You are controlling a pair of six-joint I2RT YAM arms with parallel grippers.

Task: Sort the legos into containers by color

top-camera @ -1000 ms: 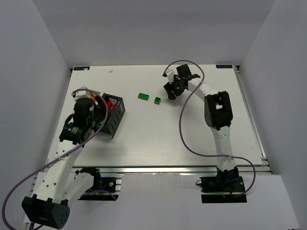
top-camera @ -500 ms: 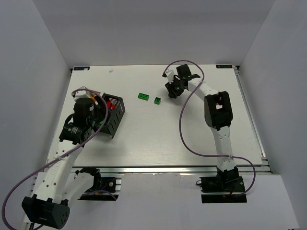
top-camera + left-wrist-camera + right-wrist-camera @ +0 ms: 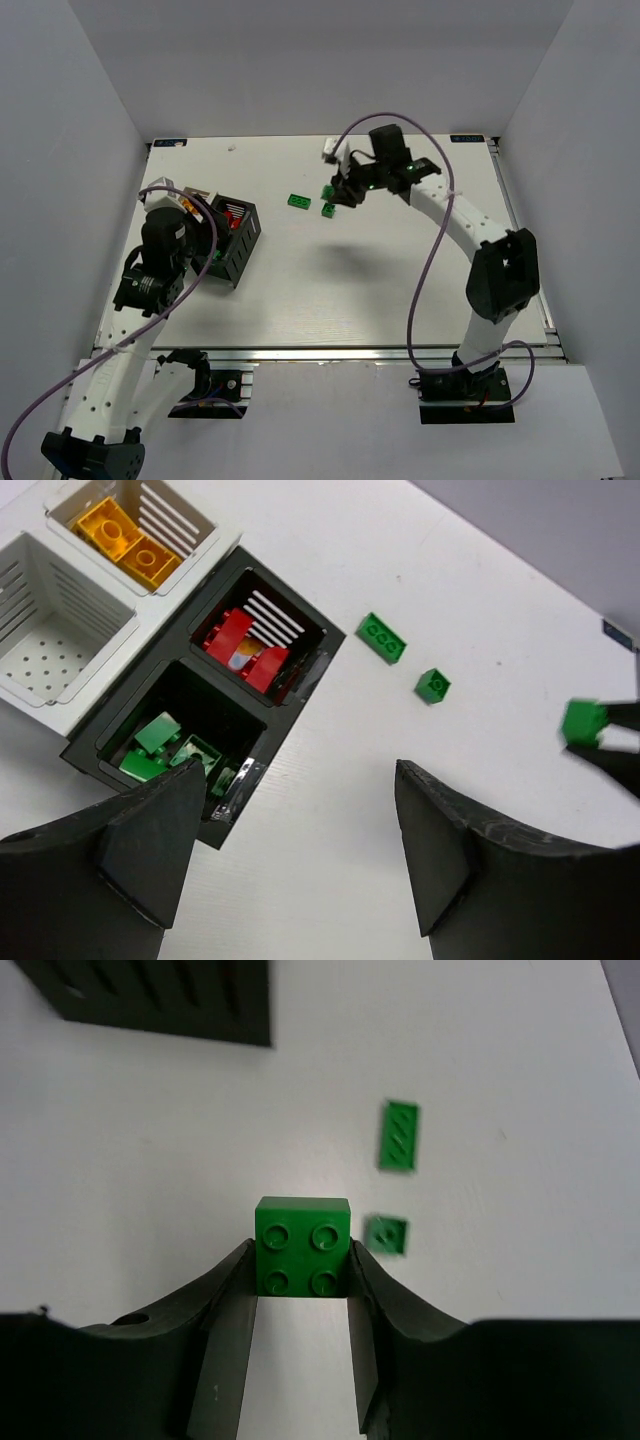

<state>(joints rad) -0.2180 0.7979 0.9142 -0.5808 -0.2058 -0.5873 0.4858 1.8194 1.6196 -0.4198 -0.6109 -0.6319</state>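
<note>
From the top, a long lego and a small lego lie at 2 o'clock from the black bin. The right gripper pinches a green brick just at 12 o'clock of the small lego. The left gripper is spread wide and empty.

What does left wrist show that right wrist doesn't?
Left wrist only: yellow-orange bricks in one white bin, the other white bin with its visible floor bare, red bricks and green bricks in separate compartments of the black bin. Right wrist only: studs of the green brick clamped in the right hand. Both: that held brick, the black bin, a loose long green brick and a loose small green brick.
</note>
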